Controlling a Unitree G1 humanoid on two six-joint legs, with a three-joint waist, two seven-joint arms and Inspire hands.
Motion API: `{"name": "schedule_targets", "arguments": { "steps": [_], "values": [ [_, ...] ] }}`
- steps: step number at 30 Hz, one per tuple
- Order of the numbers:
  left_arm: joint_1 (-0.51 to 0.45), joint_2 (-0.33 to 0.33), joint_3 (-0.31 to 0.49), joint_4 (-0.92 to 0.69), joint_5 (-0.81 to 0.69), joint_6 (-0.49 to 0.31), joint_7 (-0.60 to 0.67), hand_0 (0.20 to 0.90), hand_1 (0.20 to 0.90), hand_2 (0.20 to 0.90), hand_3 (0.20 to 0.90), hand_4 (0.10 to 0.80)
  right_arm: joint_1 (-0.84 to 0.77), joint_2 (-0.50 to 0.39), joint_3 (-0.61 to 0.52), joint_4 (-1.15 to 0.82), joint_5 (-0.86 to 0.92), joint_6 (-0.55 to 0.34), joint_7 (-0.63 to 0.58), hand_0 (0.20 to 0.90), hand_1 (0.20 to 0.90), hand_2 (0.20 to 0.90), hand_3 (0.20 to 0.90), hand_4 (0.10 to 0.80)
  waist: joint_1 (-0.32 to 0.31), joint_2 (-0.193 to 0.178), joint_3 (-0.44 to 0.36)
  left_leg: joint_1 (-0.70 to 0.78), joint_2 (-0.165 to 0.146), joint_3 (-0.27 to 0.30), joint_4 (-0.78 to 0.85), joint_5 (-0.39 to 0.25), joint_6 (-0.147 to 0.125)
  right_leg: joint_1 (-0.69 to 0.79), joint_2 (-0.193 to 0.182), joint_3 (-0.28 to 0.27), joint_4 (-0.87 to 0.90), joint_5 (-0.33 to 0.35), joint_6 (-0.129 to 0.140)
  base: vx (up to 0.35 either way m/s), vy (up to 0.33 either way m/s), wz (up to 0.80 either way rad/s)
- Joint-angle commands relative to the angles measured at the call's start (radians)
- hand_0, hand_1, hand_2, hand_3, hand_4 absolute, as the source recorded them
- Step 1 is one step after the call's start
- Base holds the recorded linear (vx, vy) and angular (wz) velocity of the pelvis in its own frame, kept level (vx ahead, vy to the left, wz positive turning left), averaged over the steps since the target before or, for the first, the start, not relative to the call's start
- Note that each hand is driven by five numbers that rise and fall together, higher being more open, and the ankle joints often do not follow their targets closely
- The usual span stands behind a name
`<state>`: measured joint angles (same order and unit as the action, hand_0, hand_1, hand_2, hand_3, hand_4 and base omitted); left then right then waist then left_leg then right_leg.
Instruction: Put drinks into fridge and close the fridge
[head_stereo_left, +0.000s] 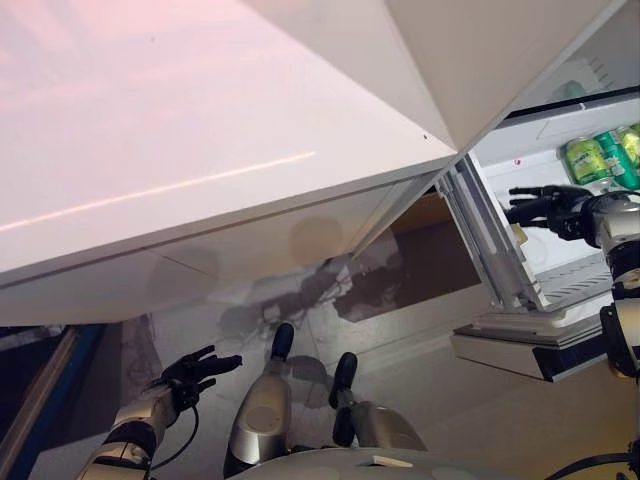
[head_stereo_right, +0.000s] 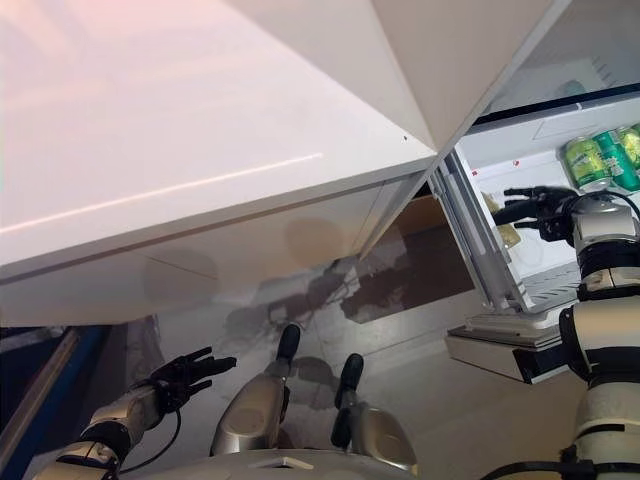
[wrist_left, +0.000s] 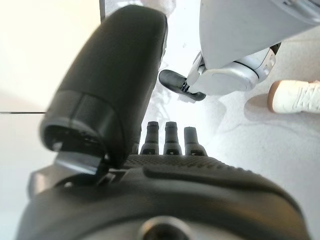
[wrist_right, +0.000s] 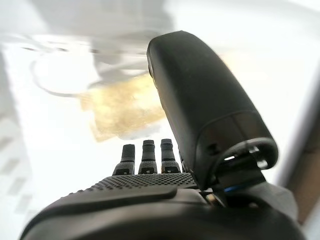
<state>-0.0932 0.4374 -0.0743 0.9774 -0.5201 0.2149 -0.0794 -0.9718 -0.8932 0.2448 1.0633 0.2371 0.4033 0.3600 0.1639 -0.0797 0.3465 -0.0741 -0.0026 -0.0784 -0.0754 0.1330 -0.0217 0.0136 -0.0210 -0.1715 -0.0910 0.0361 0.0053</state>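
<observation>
The fridge stands open at the right, a white cabinet beside it across the upper left. Several green drink cans (head_stereo_left: 590, 158) lie in the pulled-out drawer. My right hand (head_stereo_left: 545, 205) reaches into the fridge just below and left of the cans, open, fingers straight, holding nothing. Past its fingers (wrist_right: 145, 157) in the right wrist view a pale yellowish item (wrist_right: 125, 112) lies on the drawer's white bottom. My left hand (head_stereo_left: 195, 372) hangs low at the lower left above the floor, open and empty, away from the fridge.
The drawer's white bottom lies under my right hand. The fridge's lower ledge (head_stereo_left: 510, 350) juts out toward me. A brown patch shows on the floor beside the drawer. A person's white shoe (wrist_left: 295, 96) shows on the floor.
</observation>
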Motion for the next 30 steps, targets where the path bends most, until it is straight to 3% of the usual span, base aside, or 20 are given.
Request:
{"name": "schedule_targets", "arguments": {
  "steps": [1, 7, 15, 16, 17, 21, 30],
  "values": [
    [0.08, 0.02, -0.053, 0.072, 0.027, -0.007, -0.023, 0.9, 0.9, 0.9, 0.9, 0.8, 0.043, -0.146, 0.037, -0.117, 0.031, -0.088, -0.091, 0.9, 0.9, 0.9, 0.9, 0.8, -0.031, -0.026, -0.168, 0.04, -0.032, 0.033, -0.008, -0.114, 0.026, -0.044, -0.016, 0.031, 0.04, 0.019, 0.067, -0.003, 0.089, -0.06],
    [0.104, -0.007, -0.038, 0.104, 0.043, 0.01, -0.045, 0.9, 0.9, 0.9, 0.9, 0.8, 0.171, -0.182, -0.095, -0.395, 0.094, -0.137, -0.216, 0.9, 0.9, 0.9, 0.9, 0.8, -0.083, 0.004, -0.24, 0.083, -0.033, 0.052, -0.011, -0.13, 0.025, -0.011, -0.024, 0.051, 0.03, 0.01, 0.073, -0.003, 0.1, -0.04],
    [0.122, -0.042, 0.003, 0.123, 0.076, -0.017, -0.083, 0.9, 0.9, 0.9, 0.9, 0.8, 0.412, -0.098, -0.365, -0.824, 0.086, -0.27, -0.439, 0.9, 0.9, 0.9, 0.9, 0.8, -0.147, 0.03, -0.285, 0.126, -0.028, 0.08, -0.012, -0.15, 0.027, 0.025, -0.023, 0.078, 0.019, 0.002, 0.075, -0.038, 0.036, -0.07],
    [0.131, -0.058, 0.017, 0.122, 0.084, -0.031, -0.091, 0.9, 0.9, 0.9, 0.9, 0.8, 0.463, -0.072, -0.42, -0.907, 0.08, -0.328, -0.495, 0.9, 0.9, 0.9, 0.9, 0.8, -0.164, 0.037, -0.29, 0.133, -0.026, 0.088, -0.012, -0.154, 0.027, 0.028, -0.023, 0.085, 0.02, -0.001, 0.075, -0.033, 0.002, -0.17],
    [0.132, -0.055, 0.014, 0.122, 0.084, -0.032, -0.091, 0.9, 0.9, 0.9, 0.9, 0.8, 0.475, -0.068, -0.429, -0.916, 0.078, -0.325, -0.496, 0.9, 0.9, 0.9, 0.9, 0.8, -0.162, 0.035, -0.291, 0.133, -0.026, 0.088, -0.012, -0.154, 0.027, 0.029, -0.023, 0.084, 0.02, -0.001, 0.075, -0.04, 0.006, -0.19],
    [0.158, -0.096, 0.052, 0.12, 0.111, -0.054, -0.094, 0.9, 0.9, 0.9, 0.9, 0.8, 0.692, 0.059, -0.596, -1.108, 0.04, -0.54, -0.629, 0.9, 0.9, 0.9, 0.9, 0.8, -0.202, 0.052, -0.301, 0.152, -0.024, 0.103, -0.012, -0.168, 0.031, 0.035, -0.019, 0.104, 0.028, -0.012, 0.074, -0.042, 0.006, -0.13],
    [0.226, -0.14, 0.095, 0.13, 0.166, -0.122, -0.092, 0.9, 0.9, 0.9, 0.9, 0.8, 0.954, 0.274, -0.797, -1.186, 0.099, -0.806, -0.766, 0.9, 0.9, 0.9, 0.9, 0.8, -0.241, 0.075, -0.297, 0.171, -0.023, 0.111, -0.002, -0.171, 0.043, 0.03, -0.02, 0.124, 0.09, -0.04, 0.073, 0.014, -0.027, -0.15]
  ]
}}
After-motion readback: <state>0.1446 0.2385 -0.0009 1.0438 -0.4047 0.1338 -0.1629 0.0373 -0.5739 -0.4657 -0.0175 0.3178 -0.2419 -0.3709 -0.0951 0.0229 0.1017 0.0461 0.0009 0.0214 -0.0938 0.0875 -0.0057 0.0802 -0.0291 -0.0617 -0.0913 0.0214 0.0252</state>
